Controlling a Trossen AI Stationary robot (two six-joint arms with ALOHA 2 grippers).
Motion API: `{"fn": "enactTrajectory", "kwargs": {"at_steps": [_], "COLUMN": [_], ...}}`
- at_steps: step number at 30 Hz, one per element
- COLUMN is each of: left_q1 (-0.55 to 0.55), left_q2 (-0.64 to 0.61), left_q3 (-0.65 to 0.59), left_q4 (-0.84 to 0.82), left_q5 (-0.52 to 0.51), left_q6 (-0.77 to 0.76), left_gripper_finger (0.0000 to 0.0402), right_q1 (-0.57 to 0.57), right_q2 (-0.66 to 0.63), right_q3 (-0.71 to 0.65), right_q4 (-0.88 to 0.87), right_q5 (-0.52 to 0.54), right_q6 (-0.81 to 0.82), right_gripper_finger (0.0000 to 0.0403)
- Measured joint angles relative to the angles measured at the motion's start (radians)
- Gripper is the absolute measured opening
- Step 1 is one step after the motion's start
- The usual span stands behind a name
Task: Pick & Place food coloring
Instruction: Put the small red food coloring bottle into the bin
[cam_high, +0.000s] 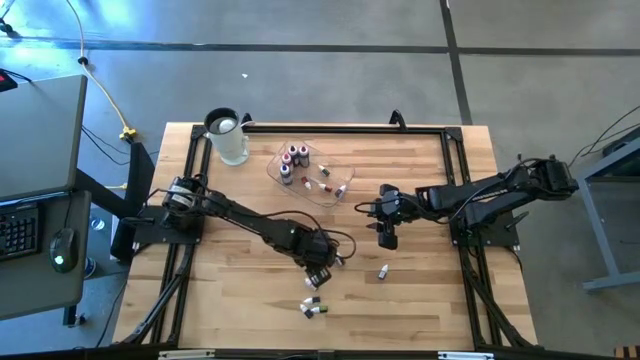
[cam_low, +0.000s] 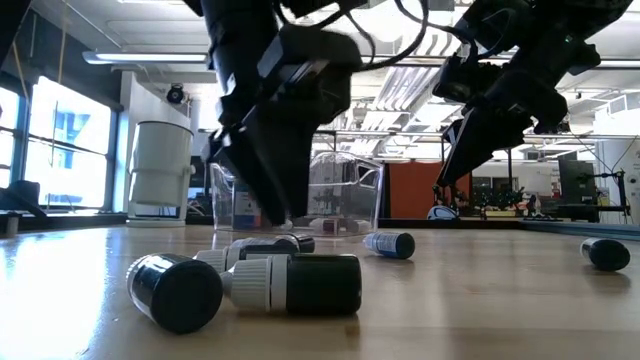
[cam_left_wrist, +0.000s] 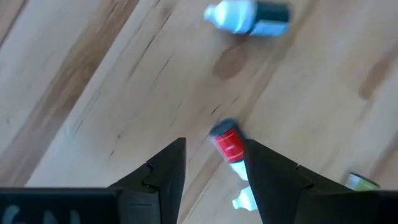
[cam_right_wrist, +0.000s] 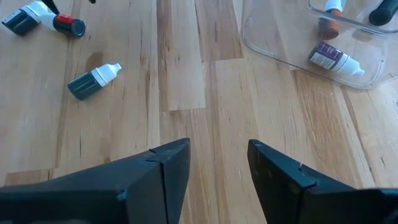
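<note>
Clearly the left gripper (cam_high: 320, 275) hangs low over the near part of the table (cam_high: 420, 300), fingers apart, and in its wrist view a red-labelled bottle (cam_left_wrist: 228, 144) lies on the wood just between the fingertips, touching neither as far as I can tell. The right gripper (cam_high: 387, 236) hovers beside the clear tray (cam_high: 345, 190), fingers also apart and empty. Food coloring is scattered: several bottles sit in the tray, a white-capped bottle (cam_right_wrist: 93, 79) lies alone between the arms, and a small cluster (cam_high: 314, 306) lies near the table's front edge. The risk, I judge, is at the left fingers: the red-labelled bottle lies off-centre, closer to one finger, so a closing pinch could push it sideways or set it rolling instead of catching it; a slanted grip on the cap end might also let it slip out on the lift. The right arm could clip the tray's rim if it swings across. From above, the left gripper hides its target partly; both wrist views show that bottle near the fingers. The low and high views show the front bottles (cam_low: 290, 283) lying on their sides, and the jug (cam_low: 160, 165) standing behind.
</note>
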Motion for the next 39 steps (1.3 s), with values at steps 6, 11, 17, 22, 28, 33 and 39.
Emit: {"fn": "enactTrajectory", "kwargs": {"at_steps": [6,11,17,22,28,33,39], "left_q1": [-0.031,-0.050,-0.055,-0.055,-0.055,-0.055,-0.054], "left_q2": [0.000,0.000,0.033,0.062,0.076,0.078,0.081], "left_q3": [-0.023,-0.025,-0.026,-0.022,-0.022,-0.023,-0.024], "left_q4": [0.016,0.063,0.074,0.109,0.092,0.093,0.096], "left_q5": [-0.012,-0.043,-0.036,-0.033,-0.036,-0.046,-0.048], "left_q6": [-0.034,-0.034,-0.050,-0.054,0.007,0.064,0.136], "left_gripper_finger": [0.0161,0.0161,0.0161,0.0161,0.0161,0.0151,0.0106], "right_q1": [0.000,0.000,0.000,0.000,0.000,0.000,0.000], "right_q2": [0.000,0.000,0.000,0.000,0.000,0.000,0.000], "right_q3": [0.000,0.000,0.000,0.000,0.000,0.000,0.000], "right_q4": [0.019,0.045,0.048,0.054,0.071,0.073,0.075], "right_q5": [0.002,0.003,0.004,0.004,0.004,0.004,0.004], "right_q6": [0.000,0.000,0.000,0.000,0.000,0.000,0.000], "right_gripper_finger": [0.0156,0.0157,0.0154,0.0158,0.0155,0.0155,0.0158]}}
